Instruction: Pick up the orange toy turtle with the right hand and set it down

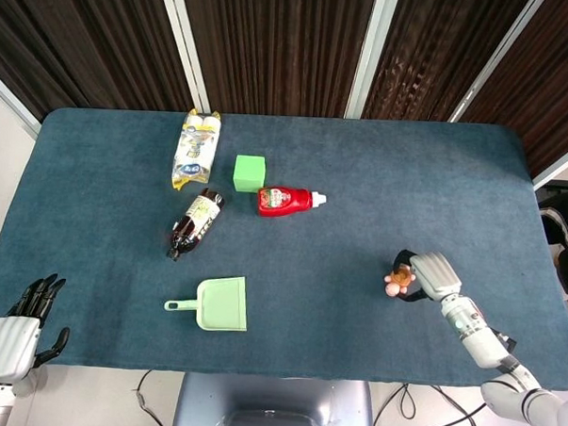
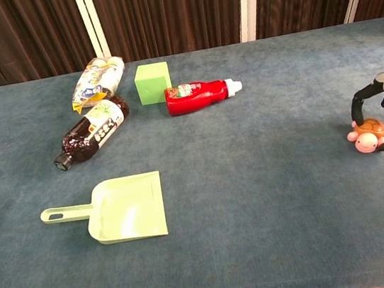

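Looks like a robotics lab or test room, not anyone's home. There's one big table (image 1: 380,170) covered in blue-grey felt, with dark pleated curtains (image 1: 273,43) and pale vertical posts (image 1: 371,47) behind it. Random props are laid out on it: a ketchup bottle (image 1: 286,200), a green cube (image 1: 250,172), a dustpan (image 1: 219,304). Cables (image 1: 398,402) dangle under the front edge.

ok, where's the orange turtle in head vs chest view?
Head view: orange toy turtle lower right, against the right hand.
Chest view: turtle at the far right edge, black fingers curled around it.
Shared landmark: red ketchup bottle, up and to the left of the turtle in both.
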